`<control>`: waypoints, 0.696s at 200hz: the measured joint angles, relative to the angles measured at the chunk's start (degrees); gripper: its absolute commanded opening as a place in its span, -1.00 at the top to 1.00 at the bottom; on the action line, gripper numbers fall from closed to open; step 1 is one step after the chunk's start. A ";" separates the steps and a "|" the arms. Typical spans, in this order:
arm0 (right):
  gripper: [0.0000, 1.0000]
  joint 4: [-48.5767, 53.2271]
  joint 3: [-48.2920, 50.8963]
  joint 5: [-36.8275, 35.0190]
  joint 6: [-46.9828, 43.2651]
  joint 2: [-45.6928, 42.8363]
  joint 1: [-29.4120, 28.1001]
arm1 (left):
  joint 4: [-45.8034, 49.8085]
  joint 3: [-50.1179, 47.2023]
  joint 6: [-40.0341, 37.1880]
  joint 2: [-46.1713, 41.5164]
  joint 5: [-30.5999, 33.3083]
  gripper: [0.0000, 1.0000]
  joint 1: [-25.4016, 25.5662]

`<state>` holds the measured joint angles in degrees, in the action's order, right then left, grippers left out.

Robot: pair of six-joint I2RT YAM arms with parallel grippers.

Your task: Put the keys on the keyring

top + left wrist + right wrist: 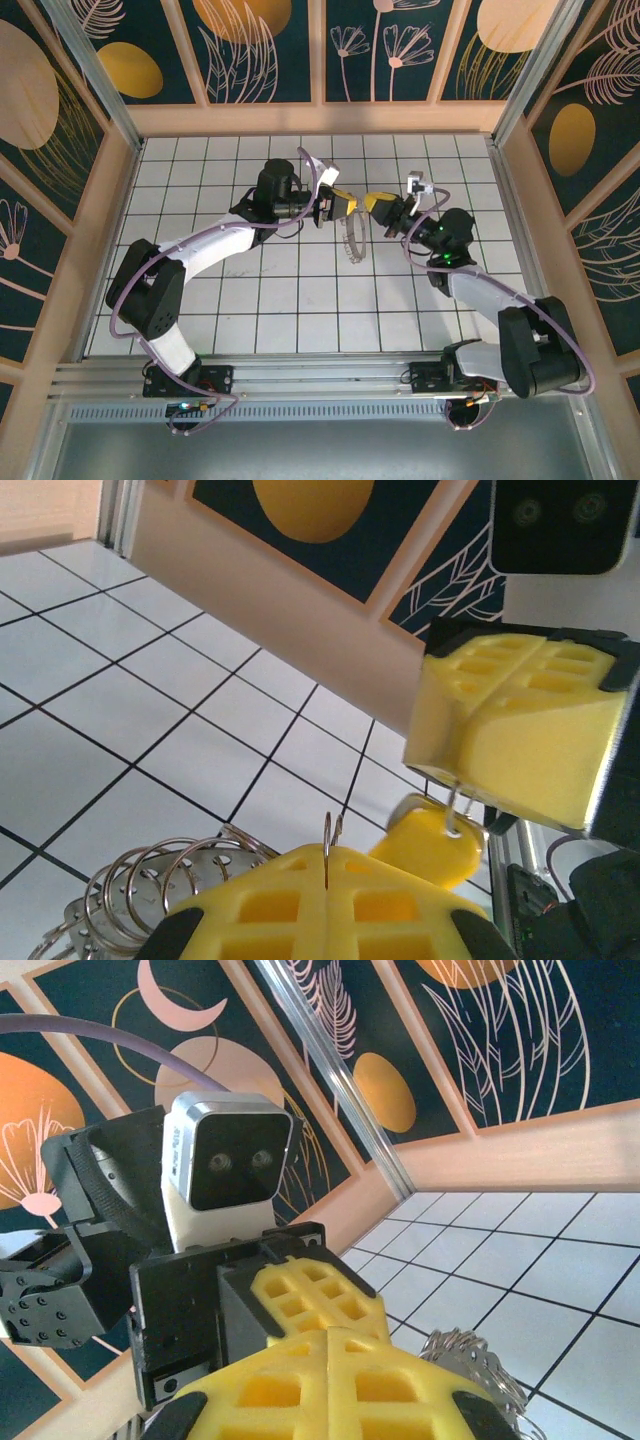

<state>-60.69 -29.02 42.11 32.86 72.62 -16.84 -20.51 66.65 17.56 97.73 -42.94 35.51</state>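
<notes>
**GRIP STATUS**

The left claw (327,868) is clamped on a wire turn of the large, silvery, beaded metal keyring (170,880). The right claw (452,780) is pinched shut on a thin wire (456,805) carrying the small silver, yellow-headed key (430,847).

right end effector (330,1350): yellow fingers pressed together, bottom | left end effector (303,1295): facing, just beyond | keyring (470,1358): coils at right | counter (560,1290): white tiles
</notes>
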 measured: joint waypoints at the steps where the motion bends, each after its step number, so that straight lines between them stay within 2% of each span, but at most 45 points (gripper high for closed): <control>1: 1.00 0.00 -0.02 0.00 0.00 0.04 0.00 | 0.00 0.00 0.00 0.00 -0.04 1.00 0.00; 139: 1.00 -0.48 -2.95 0.04 -0.87 5.90 -0.81 | 0.20 0.00 -0.87 0.00 -1.64 1.00 0.00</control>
<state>-61.17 -31.97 42.15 31.99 78.52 -17.65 -20.32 66.65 16.69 97.73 -44.58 35.51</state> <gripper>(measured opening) 0.051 0.050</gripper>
